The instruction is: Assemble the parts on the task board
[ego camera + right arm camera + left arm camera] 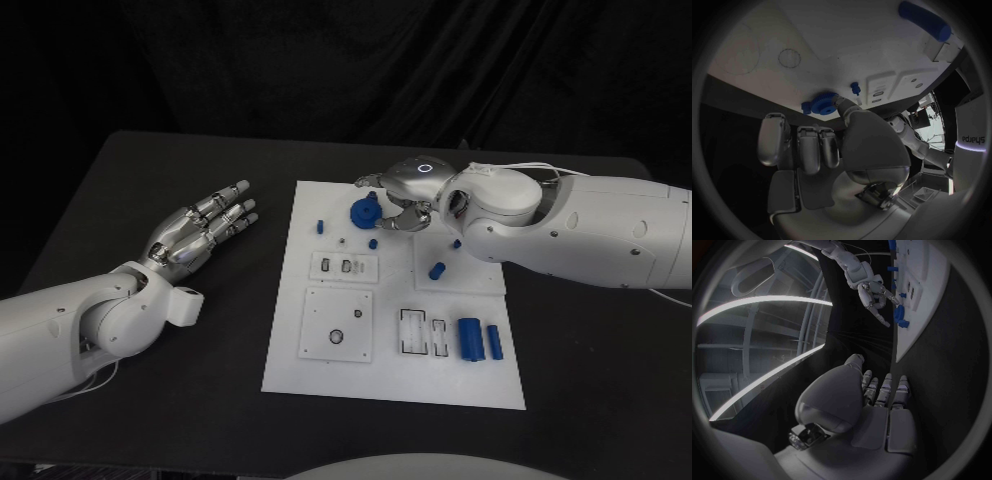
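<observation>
One white task board [335, 375] lies in the middle of the black bench [144, 180]. The right hand [408, 196] sits over the board's twelve o'clock edge, and its fingers hover over one blue gear-like part [366, 212] there, opening and holding nothing. Two blue cylinders [469, 338] lie side by side at about four o'clock on the board, beside one slotted white block [420, 332]. One small blue peg [437, 270] stands right of centre, another [372, 243] sits just below the gear, and one blue piece [316, 227] rests near the ten o'clock edge. The left hand [202, 228] lies at nine o'clock off the board, fingers straight and apart, holding nothing.
</observation>
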{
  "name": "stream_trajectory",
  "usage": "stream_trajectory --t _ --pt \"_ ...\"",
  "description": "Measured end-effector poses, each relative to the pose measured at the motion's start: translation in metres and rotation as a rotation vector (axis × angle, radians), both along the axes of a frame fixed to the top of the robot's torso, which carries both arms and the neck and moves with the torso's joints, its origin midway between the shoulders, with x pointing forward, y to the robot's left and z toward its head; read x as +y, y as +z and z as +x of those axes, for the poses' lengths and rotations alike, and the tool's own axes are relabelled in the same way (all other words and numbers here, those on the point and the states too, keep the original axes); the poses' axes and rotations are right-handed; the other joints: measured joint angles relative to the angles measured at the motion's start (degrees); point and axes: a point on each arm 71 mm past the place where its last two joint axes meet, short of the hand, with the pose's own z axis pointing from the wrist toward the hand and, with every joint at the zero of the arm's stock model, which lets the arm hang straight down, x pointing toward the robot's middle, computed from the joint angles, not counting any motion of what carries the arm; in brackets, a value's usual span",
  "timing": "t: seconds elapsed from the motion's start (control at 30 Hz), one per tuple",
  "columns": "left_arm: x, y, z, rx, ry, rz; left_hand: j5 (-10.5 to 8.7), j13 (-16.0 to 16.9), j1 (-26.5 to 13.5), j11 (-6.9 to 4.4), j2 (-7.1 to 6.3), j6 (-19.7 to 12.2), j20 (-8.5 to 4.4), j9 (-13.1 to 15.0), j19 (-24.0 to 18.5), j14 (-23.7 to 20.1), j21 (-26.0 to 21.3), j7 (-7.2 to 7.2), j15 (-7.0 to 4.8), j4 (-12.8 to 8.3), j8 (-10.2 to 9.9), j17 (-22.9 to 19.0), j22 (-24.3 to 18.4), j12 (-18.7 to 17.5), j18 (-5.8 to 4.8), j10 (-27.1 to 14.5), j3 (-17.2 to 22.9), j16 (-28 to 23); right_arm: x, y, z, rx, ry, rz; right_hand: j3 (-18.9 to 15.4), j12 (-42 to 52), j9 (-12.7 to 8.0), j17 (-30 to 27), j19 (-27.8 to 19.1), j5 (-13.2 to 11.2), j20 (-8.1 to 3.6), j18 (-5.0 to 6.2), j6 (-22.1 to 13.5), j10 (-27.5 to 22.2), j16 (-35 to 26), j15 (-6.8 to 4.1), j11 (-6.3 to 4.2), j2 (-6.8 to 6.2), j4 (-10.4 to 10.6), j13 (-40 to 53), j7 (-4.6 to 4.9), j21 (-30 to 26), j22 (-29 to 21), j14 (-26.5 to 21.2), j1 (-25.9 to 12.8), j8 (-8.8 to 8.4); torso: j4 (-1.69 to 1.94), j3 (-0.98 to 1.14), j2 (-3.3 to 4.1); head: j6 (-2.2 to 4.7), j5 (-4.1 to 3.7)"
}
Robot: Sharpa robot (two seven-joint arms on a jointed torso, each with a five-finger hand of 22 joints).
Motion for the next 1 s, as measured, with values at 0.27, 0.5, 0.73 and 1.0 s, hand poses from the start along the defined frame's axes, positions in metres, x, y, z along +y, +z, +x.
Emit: stream_trajectory --t 0.27,0.5,0.73,1.0 --pt "0.000 -0.001 0.000 0.002 0.000 0.000 0.00 0.0 0.0 0.00 0.00 0.0 0.00 0.0 0.0 0.0 0.0 0.00 0.00 0.2 0.0 0.0 0.0 0.0 0.00 0.0 0.2 0.0 -0.001 0.000 0.000 -0.001 0.000 0.000 -0.2 0.0 0.0 0.0 0.0 -0.4 0.00 0.00 0.8 0.0 -0.2 0.00 0.00 0.22 0.2 0.0 -0.28 -0.3 0.0 0.0 -0.2 0.00 0.00 0.00 0.00 -0.05 0.07" --pt "0.001 -0.002 -0.001 0.003 0.001 0.000 0.00 0.0 0.0 0.00 0.00 0.0 0.00 0.0 0.0 0.0 0.0 0.00 0.00 0.2 0.0 0.0 0.0 0.0 0.01 0.0 0.2 0.0 -0.004 0.000 0.000 0.001 -0.004 0.000 -0.5 0.0 2.4 0.0 -0.2 -0.7 -0.21 -0.01 9.4 0.0 -0.2 -0.18 -0.45 0.87 0.5 0.0 -0.66 -0.5 0.0 -0.2 -0.2 1.88 0.01 0.00 0.00 -0.04 0.08" --pt "0.002 -0.002 0.000 0.004 0.002 0.001 0.00 0.0 0.0 0.00 0.00 0.0 0.00 0.0 0.0 0.0 0.0 0.00 0.00 0.2 0.0 0.0 0.0 0.0 0.01 0.0 0.2 0.0 -0.007 -0.001 0.000 0.012 -0.007 0.006 -0.7 0.0 4.4 0.0 0.4 -0.7 -0.37 -0.01 19.6 0.0 0.1 -0.21 -0.45 1.52 0.2 0.0 -0.24 -0.2 0.0 -0.2 0.0 4.79 0.01 0.00 0.00 -0.01 0.01" --pt "0.002 -0.003 -0.001 0.005 0.002 0.000 0.00 0.0 0.0 0.00 0.00 0.0 0.00 0.0 0.0 0.0 0.0 0.00 0.00 0.2 0.0 0.0 0.0 0.0 0.01 0.0 0.2 0.0 -0.011 -0.004 -0.001 0.024 -0.015 0.007 -0.7 0.0 5.6 0.0 0.5 -0.6 -0.39 -0.02 24.7 0.0 0.1 -0.21 -0.44 1.52 0.2 0.0 -0.03 0.0 0.0 -0.2 0.0 6.56 0.01 0.00 -0.01 0.02 -0.05"
